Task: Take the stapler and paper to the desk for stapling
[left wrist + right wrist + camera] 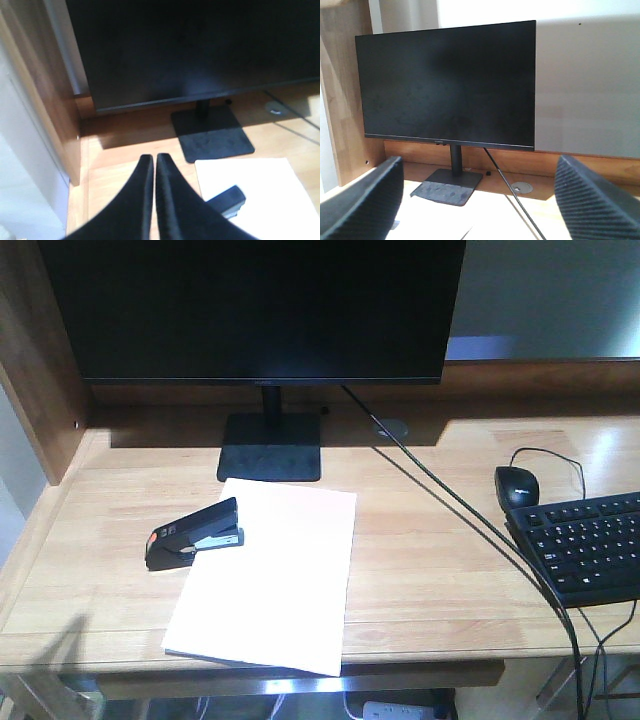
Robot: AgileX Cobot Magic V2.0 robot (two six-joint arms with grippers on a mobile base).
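Left tool [154, 165] shows two black, smooth, tapering fingers [135, 200] pressed nearly together, only a hairline slit between them, gripping nothing. It is held back from the surface [125, 175], pointing toward the monitor, away from the paper [260, 195] and the stapler [227, 200], touching neither. Right tool [480, 200] is spread wide: two broad black fingers [365, 200] with fine diagonal ribbing sit at the two lower corners of the right wrist view, with empty space between them, facing the monitor [447, 85].

One stapler [195, 533] lies on the light-wood planked surface [450, 570], a small black wedge with an orange patch at its rear and silver metal underneath. Its front end rests on the left edge of the paper, its rear on bare wood. One paper [270, 575], a plain white rectangular sheet, lies flat in front of the monitor stand [270, 447], its near edge at the front lip of the surface.

One wide black monitor [250, 310] with a matte screen stands on a flat square base. To the right sit one black mouse [516, 485], rounded and glossy, and one black keyboard [585, 545], partly cut off by the picture edge. A thin black cable [450, 502] runs diagonally across the wood. A round grey grommet [391, 427] sits near the raised wooden back ledge [540, 375].
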